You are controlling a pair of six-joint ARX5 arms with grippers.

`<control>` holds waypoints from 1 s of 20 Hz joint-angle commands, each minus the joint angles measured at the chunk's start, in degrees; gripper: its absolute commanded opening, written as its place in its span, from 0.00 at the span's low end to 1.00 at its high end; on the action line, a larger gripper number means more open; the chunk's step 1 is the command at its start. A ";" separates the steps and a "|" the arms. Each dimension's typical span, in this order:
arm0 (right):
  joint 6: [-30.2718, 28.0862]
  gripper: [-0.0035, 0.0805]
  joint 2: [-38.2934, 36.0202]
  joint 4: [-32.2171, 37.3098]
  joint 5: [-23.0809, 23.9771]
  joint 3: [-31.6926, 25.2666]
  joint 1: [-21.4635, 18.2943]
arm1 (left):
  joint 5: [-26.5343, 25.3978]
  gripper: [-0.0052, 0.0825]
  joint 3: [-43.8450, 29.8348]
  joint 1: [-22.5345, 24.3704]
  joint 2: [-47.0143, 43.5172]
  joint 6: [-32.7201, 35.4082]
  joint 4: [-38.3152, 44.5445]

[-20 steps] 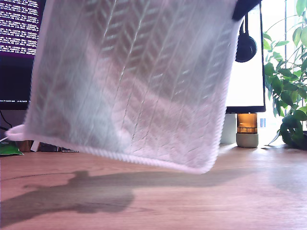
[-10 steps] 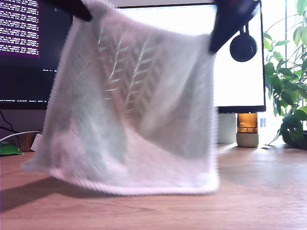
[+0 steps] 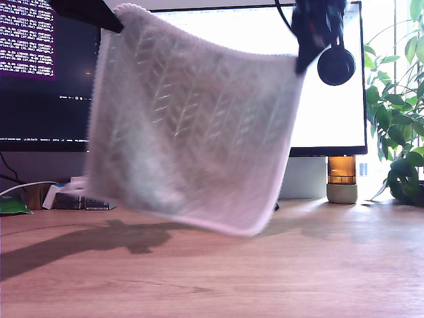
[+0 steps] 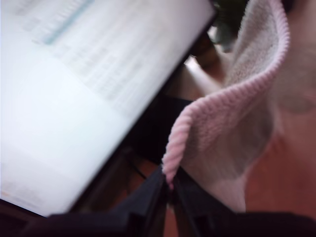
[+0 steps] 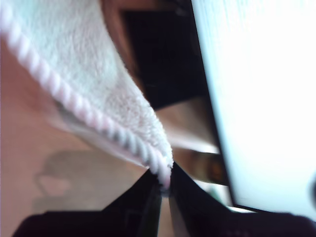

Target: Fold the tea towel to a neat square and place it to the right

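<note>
The tea towel [image 3: 192, 146] is a pale pinkish-white fluffy cloth with a ribbed hem. It hangs spread out in the air above the wooden table [image 3: 278, 278], its lower edge blurred and clear of the wood. My first gripper [image 3: 116, 23] is shut on the top corner at the exterior view's left. My second gripper [image 3: 300, 65] is shut on the top corner at the exterior view's right. In the first wrist view the dark fingers of my first gripper [image 4: 169, 185] pinch the rolled hem of the towel [image 4: 222, 128]. In the second wrist view my second gripper [image 5: 164, 185] pinches a corner of the towel [image 5: 89, 84].
A dark monitor [image 3: 40, 79] and a bright white monitor [image 3: 331, 112] stand behind the towel. A round black object [image 3: 336, 64] hangs by the white screen. An amber jar [image 3: 341, 173] and a plant [image 3: 397, 126] are at the exterior view's right, small clutter [image 3: 73, 199] at its left.
The towel, which filled the view close to the camera, has swung back toward the monitors. Both grippers have come into view at the top. Its lower edge still hangs clear of the table.
</note>
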 commanded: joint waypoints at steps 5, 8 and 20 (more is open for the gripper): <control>3.76 0.03 0.92 -5.07 -6.03 -1.01 4.48 | 1.40 0.03 -0.20 -0.24 0.50 -0.17 -7.41; 6.32 0.03 1.77 -11.67 -6.86 -1.03 4.46 | 3.21 0.03 -0.20 -0.26 0.50 -0.22 -11.65; 15.28 0.03 2.47 -26.03 -18.99 -1.11 5.16 | 4.55 0.03 -0.50 -9.31 2.43 -3.67 -28.22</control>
